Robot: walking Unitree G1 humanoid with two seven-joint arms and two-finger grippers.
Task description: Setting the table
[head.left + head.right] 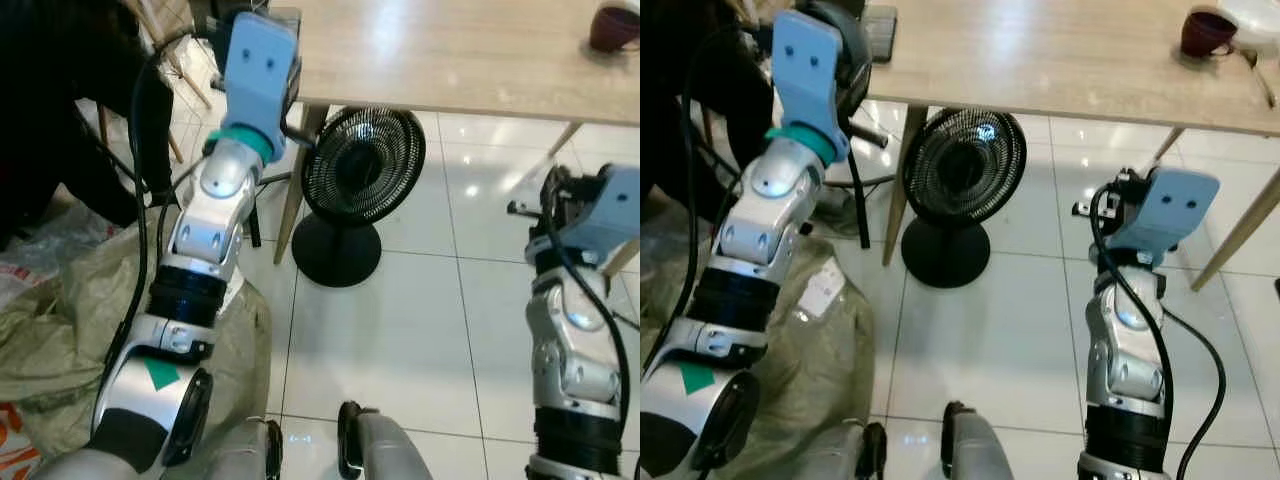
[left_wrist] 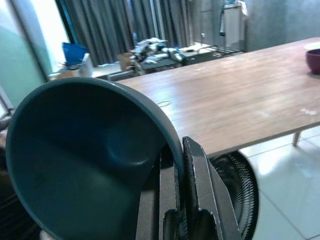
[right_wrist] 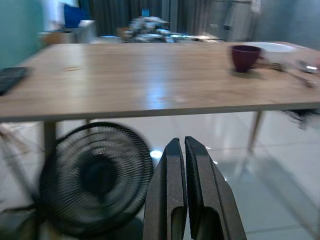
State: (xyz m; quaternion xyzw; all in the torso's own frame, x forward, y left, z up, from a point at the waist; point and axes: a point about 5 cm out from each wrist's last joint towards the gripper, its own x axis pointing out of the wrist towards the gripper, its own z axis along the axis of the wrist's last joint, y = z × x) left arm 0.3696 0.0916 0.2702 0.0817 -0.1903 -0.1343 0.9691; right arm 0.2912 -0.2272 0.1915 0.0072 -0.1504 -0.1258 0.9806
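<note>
This looks like a lived-in home dining area: a long light-wood table (image 3: 150, 75) stands on glossy white floor tiles (image 1: 400, 330), with a dark red cup (image 3: 244, 57) and a white plate (image 3: 272, 47) on it. A black pedestal fan (image 1: 355, 180) sits beneath, grey curtains (image 2: 125, 25) hang behind.

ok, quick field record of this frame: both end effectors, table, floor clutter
left end effector: shut on the rim of a dark bowl, raised by the table's near left corner
right end effector: shut, holding nothing, low in front of the table
table: wooden; maroon cup and white plate at far right
floor: black fan under the table edge
</note>
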